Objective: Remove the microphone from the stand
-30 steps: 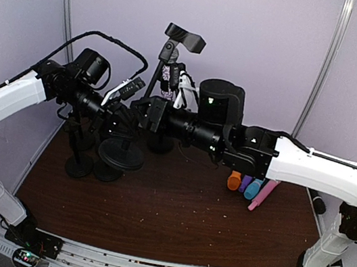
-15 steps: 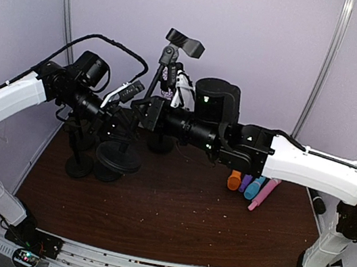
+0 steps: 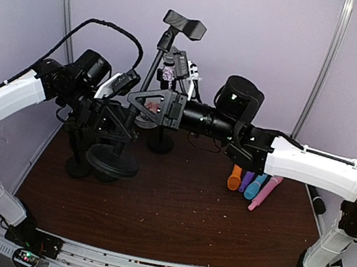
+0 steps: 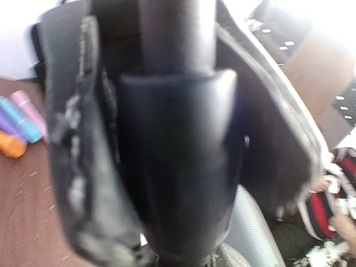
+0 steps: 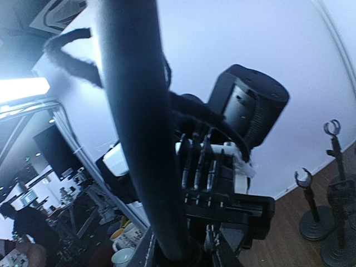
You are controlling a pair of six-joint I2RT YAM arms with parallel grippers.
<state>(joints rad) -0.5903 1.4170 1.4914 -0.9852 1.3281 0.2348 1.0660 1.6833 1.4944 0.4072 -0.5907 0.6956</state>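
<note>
A black stand (image 3: 147, 80) with a round base (image 3: 113, 162) leans to the right, its empty-looking black clip (image 3: 185, 25) at the top. I cannot make out a microphone in that clip. My left gripper (image 3: 107, 127) is shut on the stand's thick lower hub (image 4: 178, 183), which fills the left wrist view between the two fingers (image 4: 72, 167). My right gripper (image 3: 146, 103) is shut on the stand's pole (image 5: 139, 111) higher up, and that pole runs down into the jaws at the bottom of the right wrist view.
Two other black stands (image 3: 79, 165) (image 3: 160, 145) are close beside the held one. Orange, purple, blue and pink microphone-like sticks (image 3: 252, 185) lie at the right, with a black one (image 3: 318, 201) near the right edge. The left arm's black cable (image 3: 107, 24) loops overhead.
The right gripper has closed on the pole and turned. The stand's top has risen and swung left, and its base has shifted slightly toward the front. The left gripper has kept its hold.
</note>
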